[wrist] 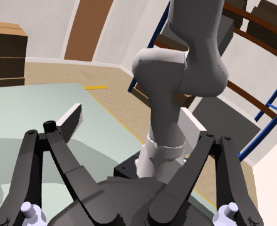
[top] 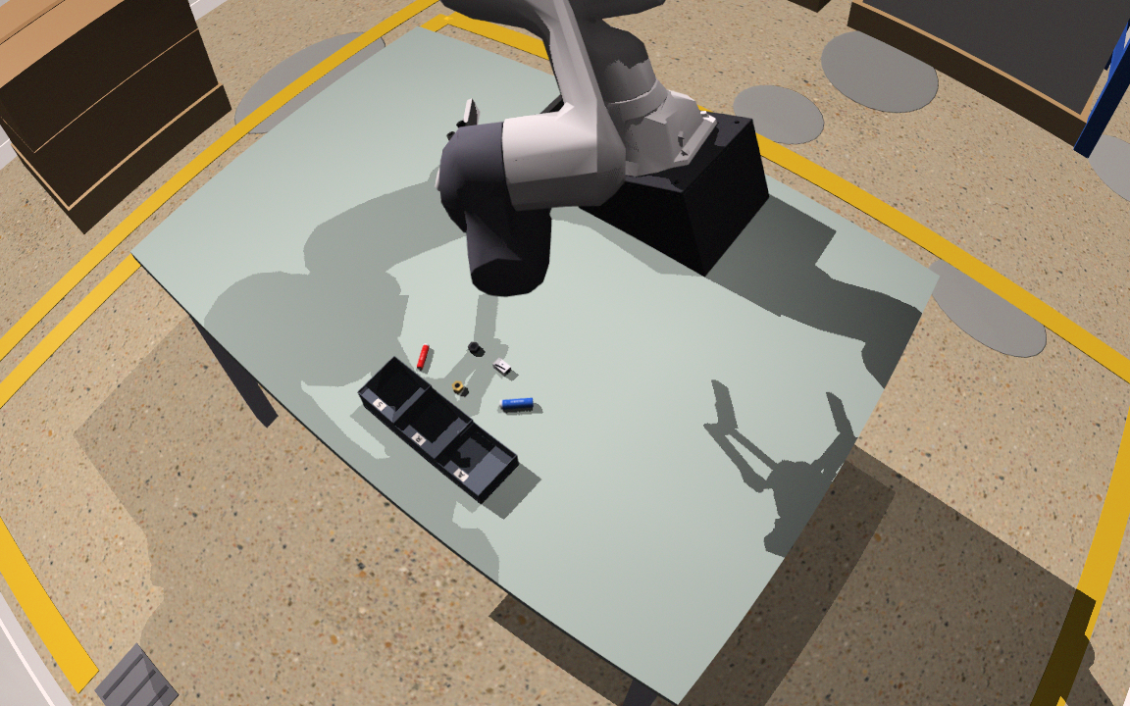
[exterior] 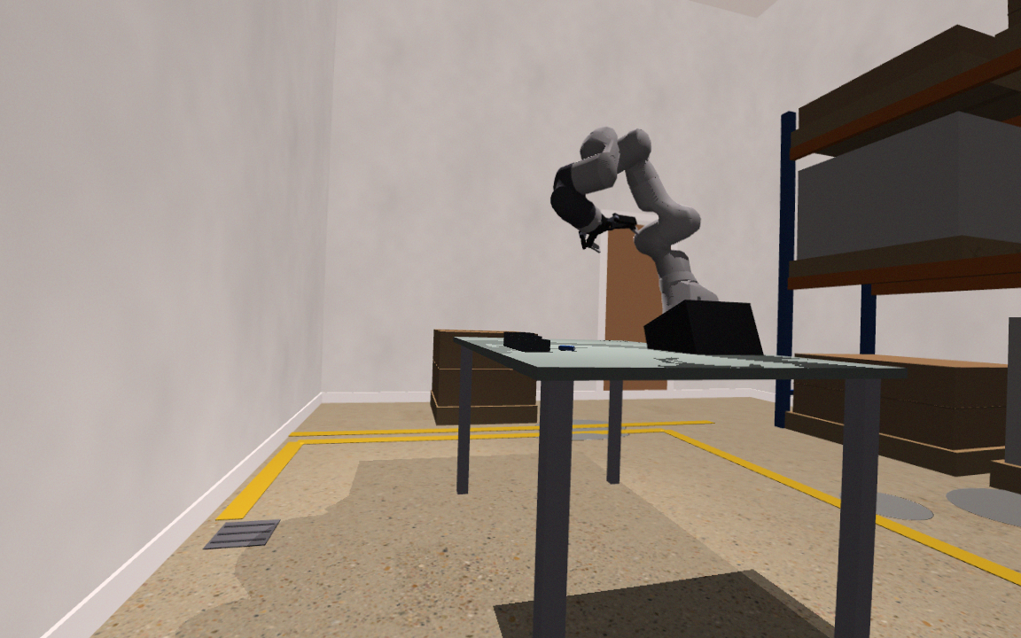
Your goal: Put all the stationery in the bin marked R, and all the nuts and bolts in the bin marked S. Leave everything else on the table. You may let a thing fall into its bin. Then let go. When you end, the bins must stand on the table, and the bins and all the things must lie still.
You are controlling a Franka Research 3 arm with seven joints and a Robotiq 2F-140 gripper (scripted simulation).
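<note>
A black three-part bin row point(exterior: 526, 341) stands on the table, labelled S point(top: 380, 404), R point(top: 418, 438) and A point(top: 461, 475). Beside it lie a small red cylinder point(top: 422, 356), a brass-coloured nut-like ring point(top: 458, 386), a small black round piece point(top: 475, 349), a small white-and-grey piece point(top: 501, 366) and a blue cylinder point(top: 516, 404) point(exterior: 566, 347) with a pale end. The dark bin insides are hard to read; a dark shape shows in A. My gripper point(exterior: 616, 236) point(wrist: 131, 113) is wide open and empty, high above the table, turned toward the arm's base. In the top view the arm mostly hides it.
The arm's black base block point(top: 683, 210) point(exterior: 708, 326) stands on the table point(top: 604, 491) near its back edge. The bins stand close to the table's front edge. Wooden crates point(top: 104, 114) and a shelf rack point(exterior: 787, 269) stand off the table.
</note>
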